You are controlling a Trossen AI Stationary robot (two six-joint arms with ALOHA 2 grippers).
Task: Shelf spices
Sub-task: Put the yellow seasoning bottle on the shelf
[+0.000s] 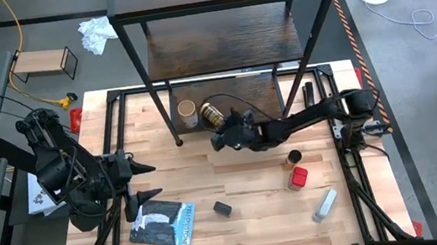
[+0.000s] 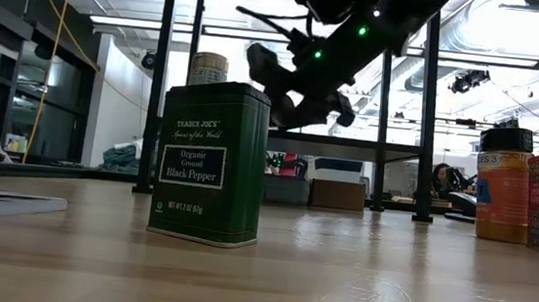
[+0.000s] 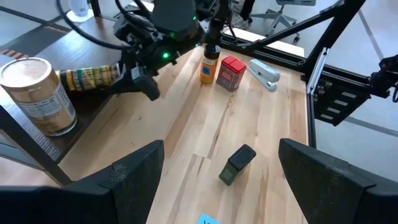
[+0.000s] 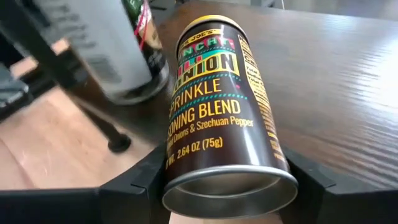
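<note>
The brown jar (image 4: 227,124) lies tilted in our right claw (image 1: 221,127) over the shelf (image 1: 236,95)'s lowest board, beside the tan-lidded jar (image 1: 188,112). We judge removal underway; next, carry it out over the worktop. Our left claw (image 1: 138,184) waits, spread wide, above the worktop (image 1: 247,212).

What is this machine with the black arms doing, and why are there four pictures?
It is a robot with two arms, each ending in a two-finger gripper. One picture looks down from above, one sits low on the table, and one camera rides on each wrist.

The right gripper has its fingers around a brown spice jar, lying tilted over the dark wooden shelf, beside a tan-lidded jar standing there. The left gripper waits open over the table's left side.

On the table lie a small black pepper tin, a black-lidded jar, a red tin, a grey-white tube and a blue-grey packet.
</note>
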